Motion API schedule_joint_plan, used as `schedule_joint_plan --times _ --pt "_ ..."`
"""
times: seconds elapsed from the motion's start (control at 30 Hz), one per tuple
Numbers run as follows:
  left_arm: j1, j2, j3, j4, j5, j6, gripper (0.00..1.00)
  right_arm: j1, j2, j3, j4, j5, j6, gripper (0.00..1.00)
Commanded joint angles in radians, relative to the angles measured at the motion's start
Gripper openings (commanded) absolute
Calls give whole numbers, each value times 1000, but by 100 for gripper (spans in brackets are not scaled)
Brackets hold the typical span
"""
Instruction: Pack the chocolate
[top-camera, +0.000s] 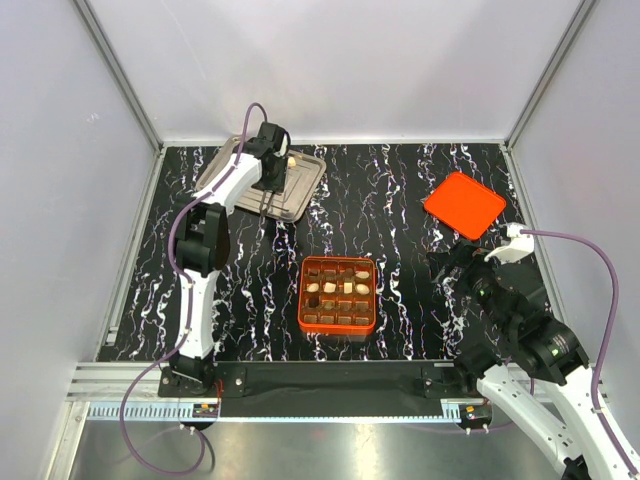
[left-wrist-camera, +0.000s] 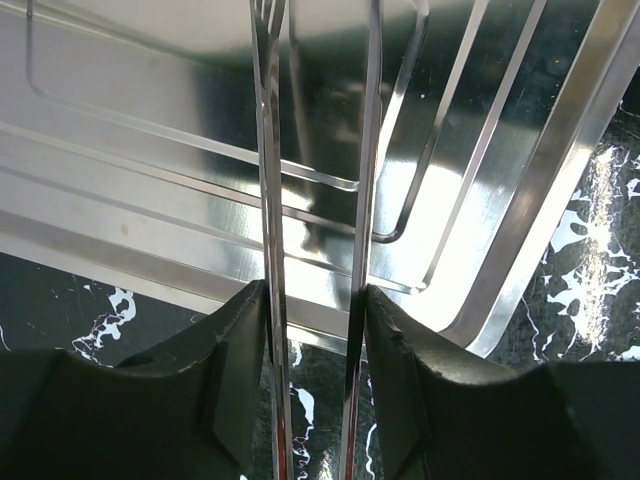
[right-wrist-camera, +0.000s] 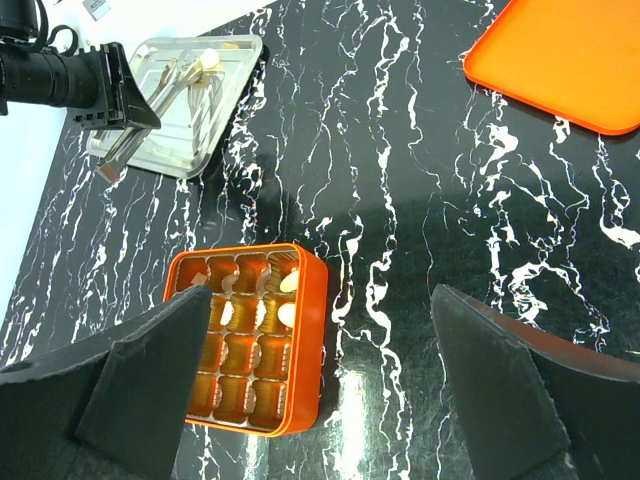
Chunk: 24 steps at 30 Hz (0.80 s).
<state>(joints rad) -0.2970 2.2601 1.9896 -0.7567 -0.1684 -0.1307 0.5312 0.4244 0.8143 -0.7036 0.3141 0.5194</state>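
The black, white-veined bench (top-camera: 400, 200) carries three things. A metal tray (top-camera: 305, 182) sits askew at the far left corner. An orange box (top-camera: 302, 296) stands mid-bench, closer to the near edge. An orange lid (top-camera: 464, 204) lies flat toward the far right corner, well apart from the box.

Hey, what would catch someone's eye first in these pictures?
The bright orange box mid-table, its grid partly filled with chocolate. Then the orange lid lying back right, and the left pincer gripping metal tongs over the steel tray at back left.
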Motion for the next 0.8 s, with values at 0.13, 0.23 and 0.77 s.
schedule_joint_plan --times 0.13,0.23,0.77 --pt "7 -20 40 11 10 0 42 4 11 -3 44 26 -19 100" --pt "7 -49 18 14 12 -1 41 3 10 -1 44 26 -18 100" --pt "-24 -247 -46 -69 15 -6 40 4 7 6 30 36 -9 100"
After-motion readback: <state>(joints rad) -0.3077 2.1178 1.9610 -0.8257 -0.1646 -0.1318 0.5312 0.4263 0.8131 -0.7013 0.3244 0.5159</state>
